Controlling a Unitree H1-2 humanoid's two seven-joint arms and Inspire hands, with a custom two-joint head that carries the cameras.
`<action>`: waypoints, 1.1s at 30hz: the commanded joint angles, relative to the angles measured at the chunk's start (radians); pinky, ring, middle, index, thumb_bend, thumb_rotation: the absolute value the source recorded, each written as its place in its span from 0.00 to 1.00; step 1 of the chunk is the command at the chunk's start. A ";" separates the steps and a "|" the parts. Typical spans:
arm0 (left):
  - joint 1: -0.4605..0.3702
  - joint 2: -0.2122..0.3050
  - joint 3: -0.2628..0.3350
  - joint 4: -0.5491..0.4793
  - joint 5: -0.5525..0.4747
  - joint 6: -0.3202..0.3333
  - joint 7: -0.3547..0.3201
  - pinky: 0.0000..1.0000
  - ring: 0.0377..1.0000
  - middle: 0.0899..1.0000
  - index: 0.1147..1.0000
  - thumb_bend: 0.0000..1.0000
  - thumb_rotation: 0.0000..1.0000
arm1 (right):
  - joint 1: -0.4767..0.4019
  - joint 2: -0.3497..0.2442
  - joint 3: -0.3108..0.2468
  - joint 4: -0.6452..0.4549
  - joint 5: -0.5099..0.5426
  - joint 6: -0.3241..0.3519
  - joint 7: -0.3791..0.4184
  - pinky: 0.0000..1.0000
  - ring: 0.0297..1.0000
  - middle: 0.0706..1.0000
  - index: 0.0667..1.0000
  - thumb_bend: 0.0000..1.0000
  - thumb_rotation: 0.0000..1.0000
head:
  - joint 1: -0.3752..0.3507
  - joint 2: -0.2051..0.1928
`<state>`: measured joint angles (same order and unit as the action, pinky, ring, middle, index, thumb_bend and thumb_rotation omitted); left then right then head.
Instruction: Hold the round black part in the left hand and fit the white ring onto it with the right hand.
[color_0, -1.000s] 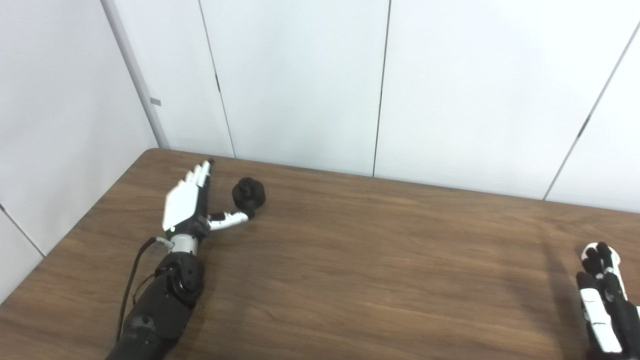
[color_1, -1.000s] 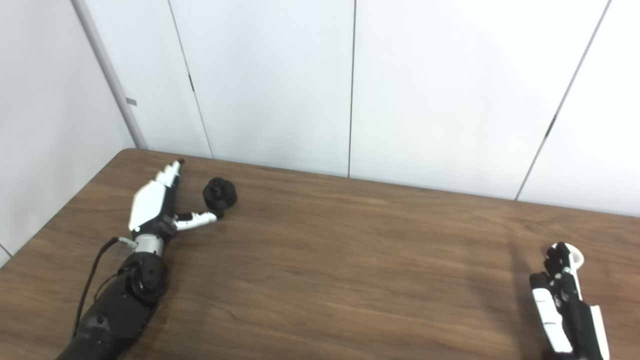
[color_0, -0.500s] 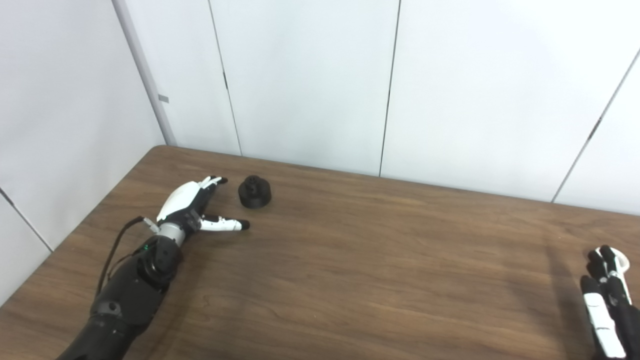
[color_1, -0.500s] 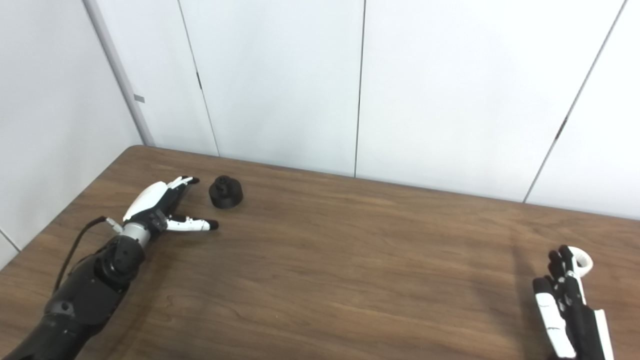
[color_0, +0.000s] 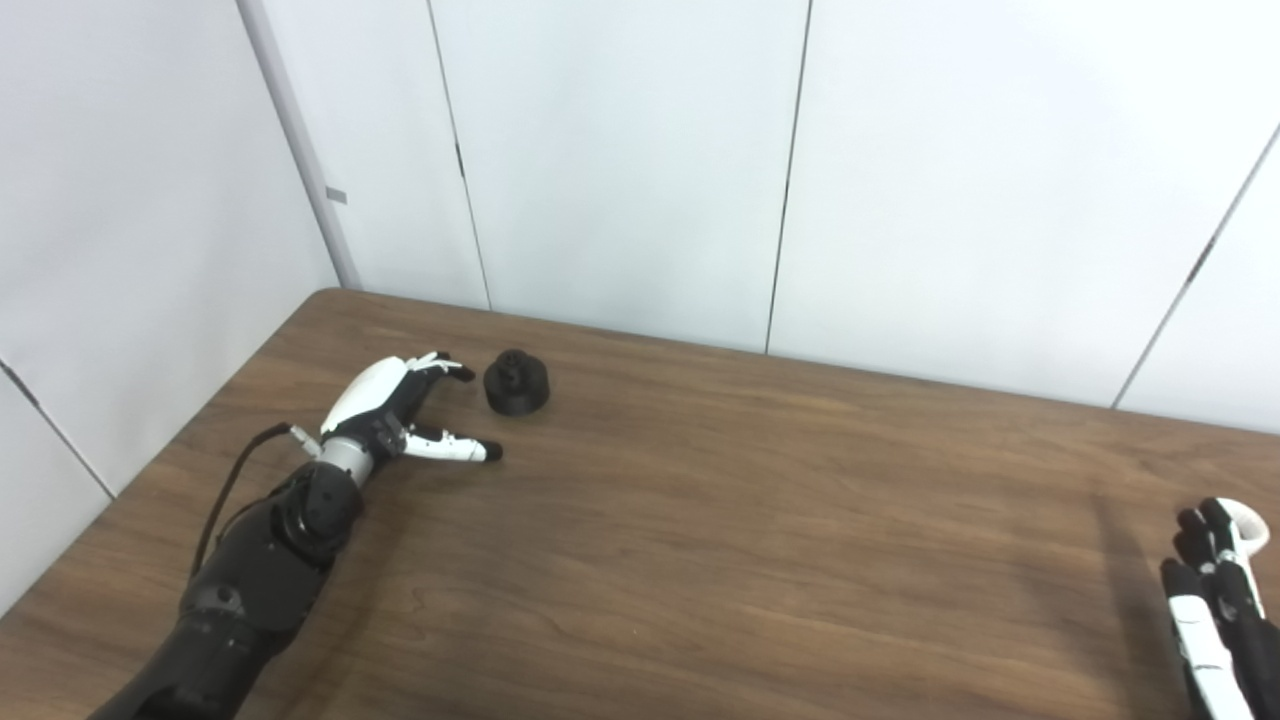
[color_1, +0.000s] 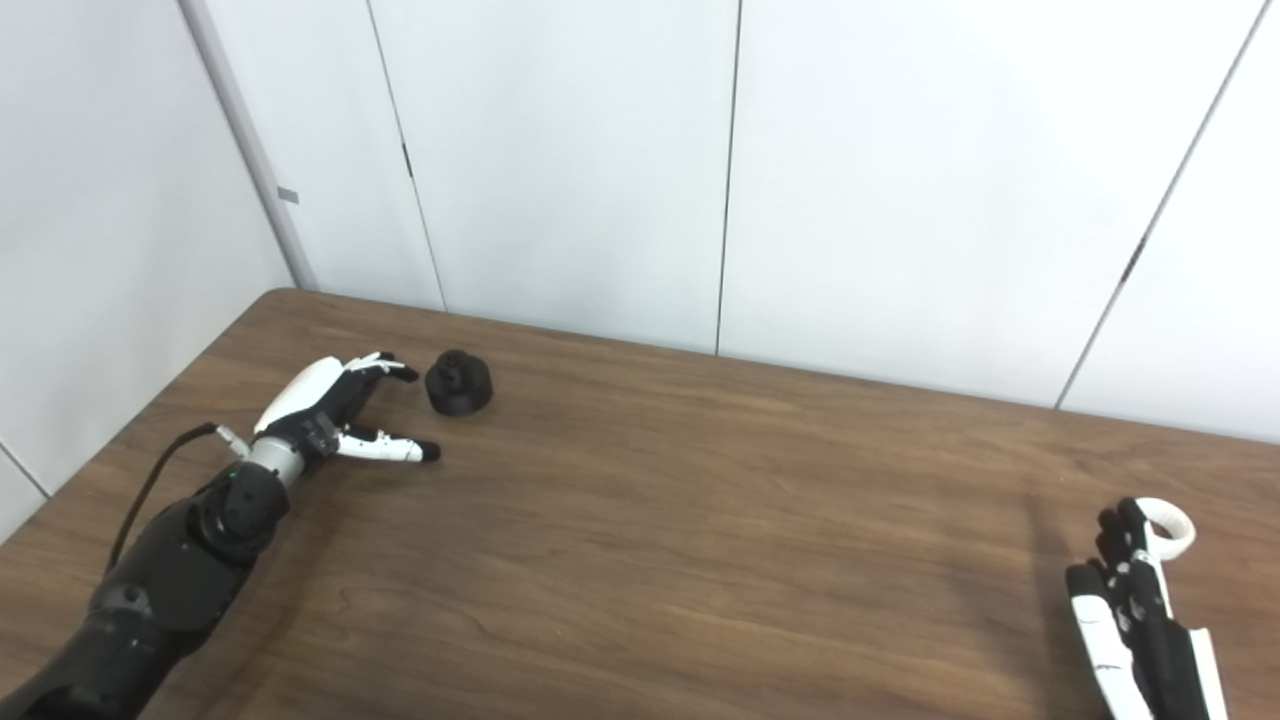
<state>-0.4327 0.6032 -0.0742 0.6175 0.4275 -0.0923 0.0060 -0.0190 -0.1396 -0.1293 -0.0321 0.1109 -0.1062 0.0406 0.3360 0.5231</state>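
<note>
The dark brown wood-grain worktop (color_0: 700, 520) carried the round black plastic part (color_0: 516, 381), which sat flat on the surface toward the ten o'clock area of the view, with a small raised hub on its top face. The black-and-white left hand (color_0: 385, 410) lay low over the worktop just beside the part, at about its eight o'clock. Its fingers (color_0: 440, 366) were spread and curved, their dark tips reaching toward the part but stopping short of it, while the thumb (color_0: 455, 450) stuck out on its own toward three o'clock, below the part. This hand held nothing. A thin cable (color_0: 235, 480) looped off the wrist above the black forearm (color_0: 250, 590).

Well apart from all this, at about the four o'clock corner of the view, the black-and-white right hand (color_1: 1135, 600) pointed up toward twelve o'clock, partly cut off by the bottom edge. The small white ring (color_1: 1167, 527) lay at its fingertips, seemingly touching them. Whether those fingers were closed on the ring or merely rested against it could not be told.

Behind the worktop stood pale white wall panels (color_0: 620, 170) with thin dark seams.
</note>
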 joint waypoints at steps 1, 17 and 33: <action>-0.054 0.035 -0.011 0.019 0.020 -0.025 0.021 1.00 1.00 0.96 0.78 1.00 0.38 | 0.003 0.004 -0.001 -0.022 0.011 -0.006 0.003 1.00 1.00 0.99 1.00 0.42 0.70 | -0.002 0.001; -0.171 0.010 -0.106 0.206 0.050 -0.084 0.042 1.00 1.00 0.95 0.78 1.00 0.45 | 0.045 0.003 -0.006 -0.139 0.029 0.053 0.003 1.00 1.00 1.00 1.00 0.42 0.70 | -0.015 0.021; -0.243 -0.010 -0.160 0.295 0.050 -0.123 0.055 1.00 0.99 0.92 0.74 0.96 0.35 | 0.063 0.007 -0.003 -0.163 -0.007 0.052 -0.013 1.00 0.99 1.00 1.00 0.46 0.70 | -0.028 0.031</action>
<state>-0.6368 0.5909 -0.2236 0.9074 0.4702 -0.1919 0.0678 0.0565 -0.1320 -0.1263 -0.1565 0.1057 -0.0380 0.0361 0.3068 0.5538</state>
